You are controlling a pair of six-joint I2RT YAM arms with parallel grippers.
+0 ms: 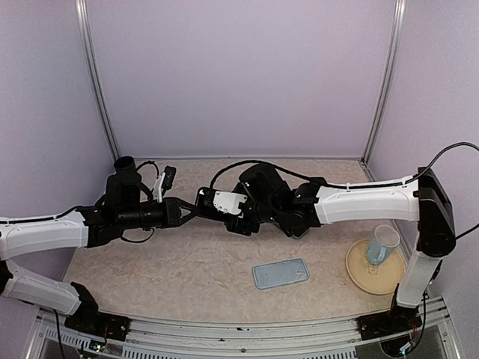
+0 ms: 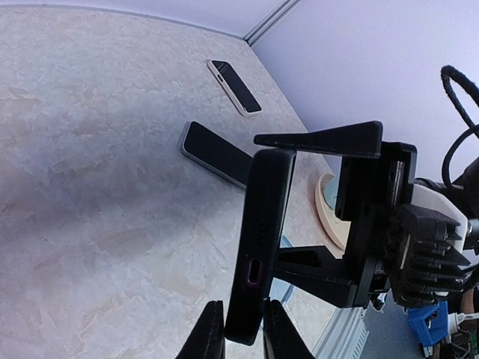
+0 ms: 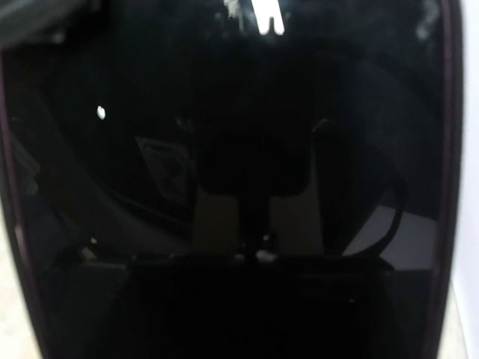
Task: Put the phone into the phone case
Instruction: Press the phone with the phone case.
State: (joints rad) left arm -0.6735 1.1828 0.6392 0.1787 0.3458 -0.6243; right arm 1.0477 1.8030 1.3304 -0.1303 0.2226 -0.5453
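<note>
A black phone [image 2: 262, 224] hung mid-air, clamped by the wide-set right gripper [image 2: 273, 202], its end pinched by the nearly closed left gripper [image 2: 243, 333] (a shared hold); a mistimed release could have dropped it.

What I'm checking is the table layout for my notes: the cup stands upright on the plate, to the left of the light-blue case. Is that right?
Not quite. The cup does stand upright on the plate, but both are to the right of the light-blue case, not the left. The top external view shows this.
</note>
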